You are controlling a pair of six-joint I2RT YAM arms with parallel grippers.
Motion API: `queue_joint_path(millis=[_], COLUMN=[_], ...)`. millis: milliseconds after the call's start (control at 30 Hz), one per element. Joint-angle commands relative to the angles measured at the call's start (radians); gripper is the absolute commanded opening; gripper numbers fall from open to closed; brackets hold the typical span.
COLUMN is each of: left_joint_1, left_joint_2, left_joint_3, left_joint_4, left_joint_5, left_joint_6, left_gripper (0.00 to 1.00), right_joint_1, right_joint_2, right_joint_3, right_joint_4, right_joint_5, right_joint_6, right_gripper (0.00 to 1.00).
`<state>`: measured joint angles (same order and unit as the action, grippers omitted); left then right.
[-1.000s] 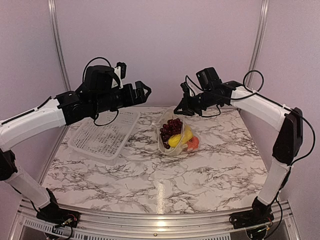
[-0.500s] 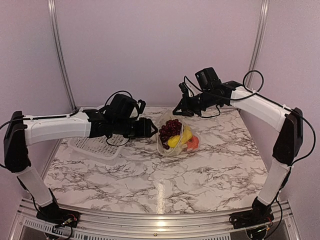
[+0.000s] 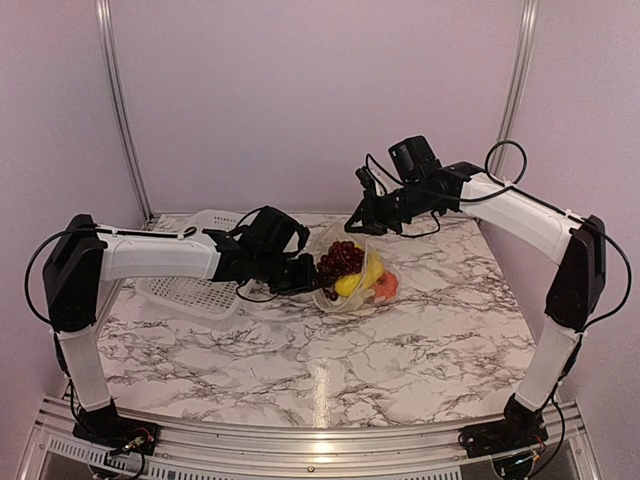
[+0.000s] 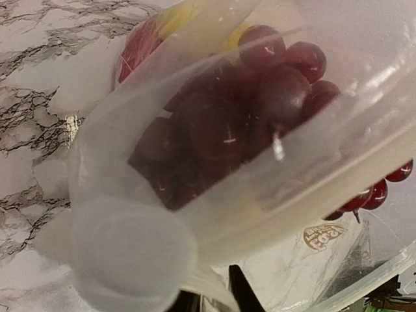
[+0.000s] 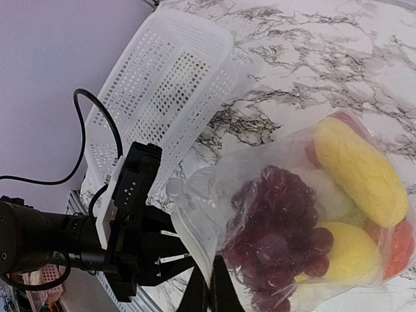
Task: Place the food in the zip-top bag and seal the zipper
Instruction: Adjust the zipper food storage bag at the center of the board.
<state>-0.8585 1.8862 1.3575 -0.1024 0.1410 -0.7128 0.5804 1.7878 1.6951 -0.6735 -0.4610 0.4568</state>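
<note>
My right fingers pinch the zip-top bag above the marbled desk, lilac walls behind. My left fingers sit at its rim, grip can't tell.

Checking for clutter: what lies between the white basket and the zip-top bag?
The left gripper, stretched from over the white basket to the near edge of the zip-top bag. The top view shows it.

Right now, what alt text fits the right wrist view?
A clear bag holding purple grapes and yellow pieces is pinched at its rim by the right fingers. The left fingers reach its rim from the lower left; a white basket sits beyond on the marble table.
</note>
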Motion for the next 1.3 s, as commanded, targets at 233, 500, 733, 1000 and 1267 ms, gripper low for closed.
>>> queue_joint_path(millis=[233, 500, 733, 1000, 1267], left_joint_1=[-0.122, -0.038, -0.043, -0.045, -0.046], left_joint_2=[-0.299, -0.093, -0.059, -0.086, -0.086], left_joint_3=[0.137, 0.092, 0.134, 0.152, 0.161], left_joint_4=[-0.097, -0.131, -0.081, -0.049, -0.052], left_joint_5=[-0.419, -0.113, -0.134, -0.135, -0.122], left_joint_6=[0.166, 0.038, 0.035, 0.034, 0.049], left_gripper=[0.00, 0.00, 0.00, 0.00, 0.00], right_joint_1=[0.010, 0.013, 0.028, 0.039, 0.041], right_joint_2=[0.012, 0.058, 0.073, 0.078, 0.064], right_joint_3=[0.310, 0.258, 0.241, 0.264, 0.339], right_joint_4=[-0.277, -0.324, -0.313, -0.339, -0.371], right_joint_5=[0.240, 0.258, 0.230, 0.245, 0.219], right_joint_6=[-0.182, -0.228, -0.250, -0.258, -0.259], right_gripper=[0.00, 0.00, 0.00, 0.00, 0.25])
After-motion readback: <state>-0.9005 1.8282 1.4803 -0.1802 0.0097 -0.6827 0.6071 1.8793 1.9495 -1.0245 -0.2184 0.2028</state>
